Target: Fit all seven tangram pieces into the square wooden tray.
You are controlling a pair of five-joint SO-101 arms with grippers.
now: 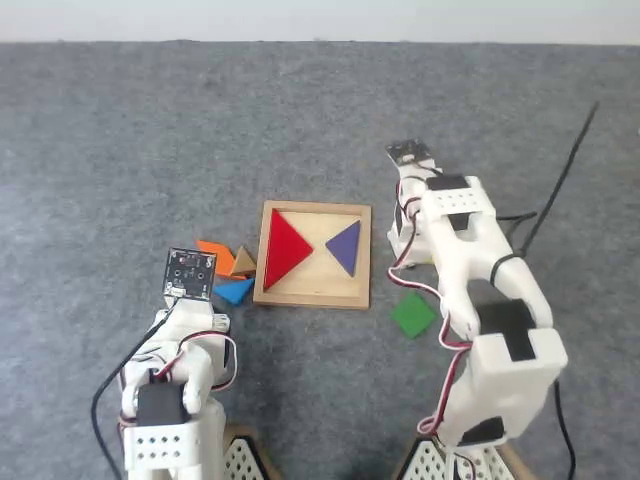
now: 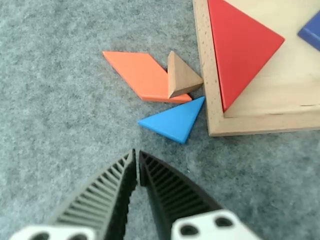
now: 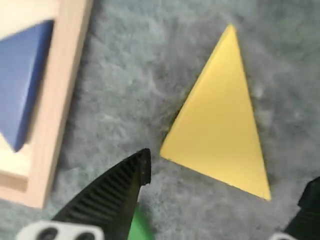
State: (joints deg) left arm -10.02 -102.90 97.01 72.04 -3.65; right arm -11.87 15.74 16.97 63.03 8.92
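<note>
My right gripper (image 3: 227,177) gapes over the yellow triangle (image 3: 220,120): thin, stiff, likely slick, so pinch its side edges.

Smooth, matt-painted red triangle (image 2: 240,45); bare-wood tray (image 2: 270,125); rough grey cloth over the bench (image 2: 60,125); ribbed black plastic on the left hand (image 2: 136,156).
</note>
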